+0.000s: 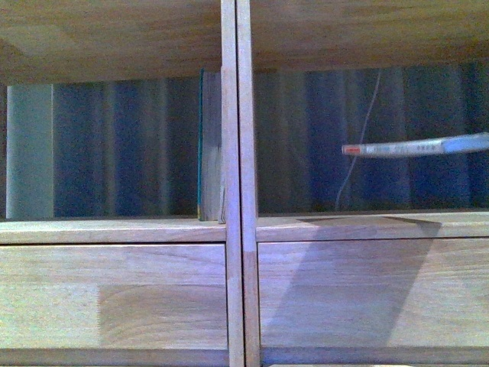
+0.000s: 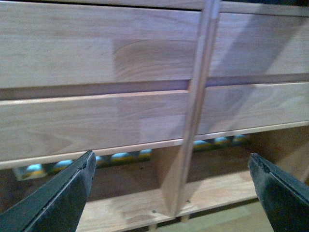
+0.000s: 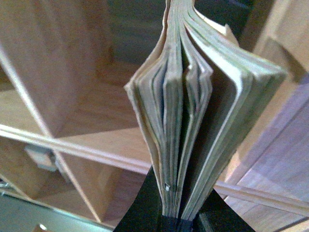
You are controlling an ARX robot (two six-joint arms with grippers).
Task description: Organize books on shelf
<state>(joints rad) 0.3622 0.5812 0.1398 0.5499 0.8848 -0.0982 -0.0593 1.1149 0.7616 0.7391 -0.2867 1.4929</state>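
Front view only: the taller teal-covered book stands upright in the left compartment of the large light natural-wood bookcase. Its side is flush against the paired central uprights. The thin floppy paperback with a pale blue-white cover shows edge-on as a near-level sliver with a red mark at its free end. It sits at the height of the right compartment's opening, above the compartment floor. Whether it is inside the opening or in front of it, I cannot tell. Neither arm shows here.

Right wrist view: the paperback is seen end-on, its yellowed pages fanned into loose wavy bunches and its covers bowing outward. The right gripper is clamped on the edge nearest the wrist, black fingers pressed to both sides.

Left wrist view: the left gripper has its black tapered fingers spread wide with nothing between them. It faces the plain drawer fronts and a lower compartment.

Open room: the right compartment has space above and below the paperback. The left compartment is open between the teal book and a pale grey-green panel. The bookcase is backless, so a dark blue pleated curtain shows through, and a thin pale cord hangs on the right.

Wood: matt jointed blocks with square edges. An angular shadow lies on the right drawer front.
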